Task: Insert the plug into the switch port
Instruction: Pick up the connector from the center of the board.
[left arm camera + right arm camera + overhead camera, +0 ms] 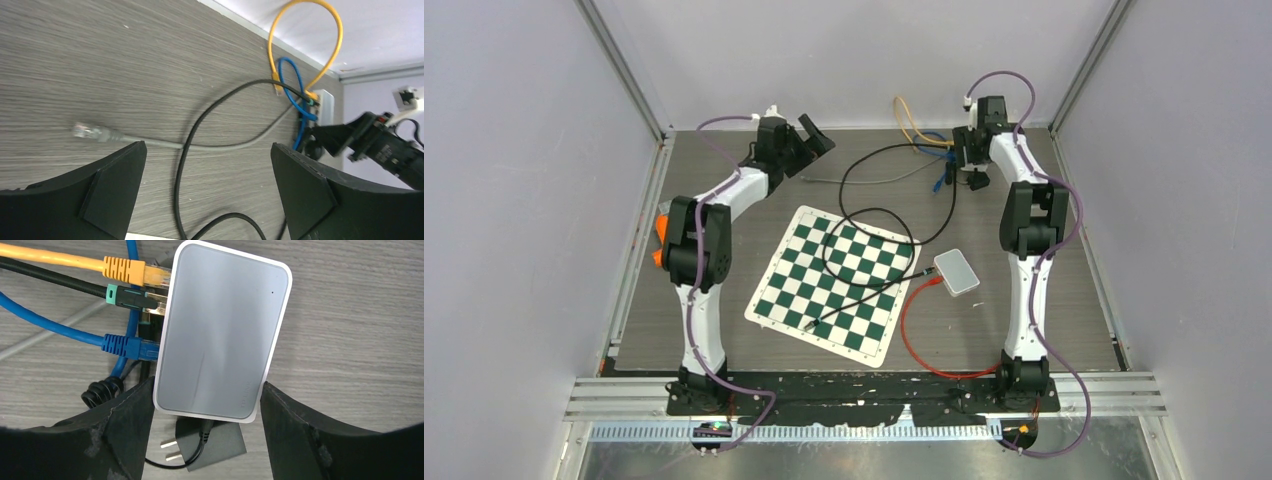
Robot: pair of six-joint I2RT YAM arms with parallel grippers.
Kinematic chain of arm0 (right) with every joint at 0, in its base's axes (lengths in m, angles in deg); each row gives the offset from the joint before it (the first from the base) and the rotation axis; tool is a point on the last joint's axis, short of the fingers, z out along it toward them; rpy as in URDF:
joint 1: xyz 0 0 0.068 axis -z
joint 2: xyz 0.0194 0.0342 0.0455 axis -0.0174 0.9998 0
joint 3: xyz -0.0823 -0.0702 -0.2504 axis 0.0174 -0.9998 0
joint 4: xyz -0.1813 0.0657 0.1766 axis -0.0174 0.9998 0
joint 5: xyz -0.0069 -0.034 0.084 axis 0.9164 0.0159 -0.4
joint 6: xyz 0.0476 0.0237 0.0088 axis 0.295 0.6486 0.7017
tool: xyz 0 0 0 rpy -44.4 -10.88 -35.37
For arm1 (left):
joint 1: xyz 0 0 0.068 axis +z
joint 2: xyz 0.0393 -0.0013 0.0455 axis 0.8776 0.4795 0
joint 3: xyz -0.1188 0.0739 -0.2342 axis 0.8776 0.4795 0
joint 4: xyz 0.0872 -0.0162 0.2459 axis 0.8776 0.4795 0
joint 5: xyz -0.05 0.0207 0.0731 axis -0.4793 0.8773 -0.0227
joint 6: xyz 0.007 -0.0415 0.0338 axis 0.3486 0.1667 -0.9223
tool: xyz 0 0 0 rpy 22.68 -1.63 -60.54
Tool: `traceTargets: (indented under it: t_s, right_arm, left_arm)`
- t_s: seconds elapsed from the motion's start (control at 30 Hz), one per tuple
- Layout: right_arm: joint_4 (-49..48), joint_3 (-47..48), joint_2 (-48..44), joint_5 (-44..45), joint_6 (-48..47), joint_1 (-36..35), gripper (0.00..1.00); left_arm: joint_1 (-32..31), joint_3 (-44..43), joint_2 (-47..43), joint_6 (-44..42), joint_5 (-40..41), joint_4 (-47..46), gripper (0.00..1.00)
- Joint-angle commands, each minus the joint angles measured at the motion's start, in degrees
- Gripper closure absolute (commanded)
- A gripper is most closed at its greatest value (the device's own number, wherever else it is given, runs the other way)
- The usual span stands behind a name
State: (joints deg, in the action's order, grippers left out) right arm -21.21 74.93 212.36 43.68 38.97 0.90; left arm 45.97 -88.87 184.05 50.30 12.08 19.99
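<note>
Right wrist view: a pale grey switch is held between the fingers, up off the wood-grain tabletop. Faint lettering sits near its closest corner, too dim to read, and a tiny dot marks the far corner. Along its left side a yellow cable, a black cable with a green boot and a blue cable are plugged in. A dark power adapter with two bare prongs lies at its near end. The right jaws stand apart at the switch's width, one finger against each near corner.

Left wrist view: the clear plug on the end of a grey cable lies on the tabletop, loose and apart from the switch. It is beyond the left jaws and off toward the left-hand finger, touching neither. The left jaws are spread wide and hold nothing. A plain black cable crosses over the grey one between the fingers. The switch with its yellow and blue loops is at the far right of the picture, by the wall.

Top external view: both arms reach to the far edge of the grey plank tabletop, the left arm far left, the right arm far right. A green-and-white chess mat lies in the middle, and just right of it is a second switch with a red cable. Plain grey walls enclose the cell.
</note>
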Motion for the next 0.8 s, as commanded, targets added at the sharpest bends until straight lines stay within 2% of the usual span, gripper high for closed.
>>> traceTargets:
  t_s: [0.0,0.07,0.2,0.27,0.37,0.5,0.63,0.77]
  right_arm:
    - [-4.6,-3.8,-10.8,1.6,-2.0,2.0,0.59]
    - [-6.2,-6.8,-14.3,1.8,-2.1,3.0,0.60]
    - [-8.0,-11.9,-19.0,0.3,-1.6,5.8,0.60]
    - [-8.5,-13.8,-20.2,-1.5,-1.3,7.2,0.60]
    - [-8.5,-15.6,-21.2,-2.8,-1.2,8.4,0.60]
    - [-8.6,-16.5,-21.7,-5.5,-0.6,9.0,0.60]
    - [-8.9,-17.1,-22.6,-8.4,1.4,9.0,0.60]
    - [-10.5,-19.1,-24.0,-8.4,2.4,8.9,0.60]
  left_arm:
    - [-1.4,-4.8,-7.8,-9.5,11.6,10.8,0.00]
    - [-1.6,-1.4,-11.0,-7.1,14.8,8.8,0.00]
    - [-1.5,11.0,-17.5,-4.3,18.7,-9.1,0.00]
    - [-1.2,12.8,-18.9,-6.7,17.7,-12.5,0.01]
    - [-1.4,9.4,-18.7,-14.5,13.6,-9.2,0.00]
    - [-1.8,-1.0,-14.5,-16.0,10.9,4.8,0.00]
    - [-2.1,-1.8,-9.9,-8.0,10.9,6.9,0.00]
    - [-2.3,-9.6,-1.0,-0.2,2.2,10.0,0.02]
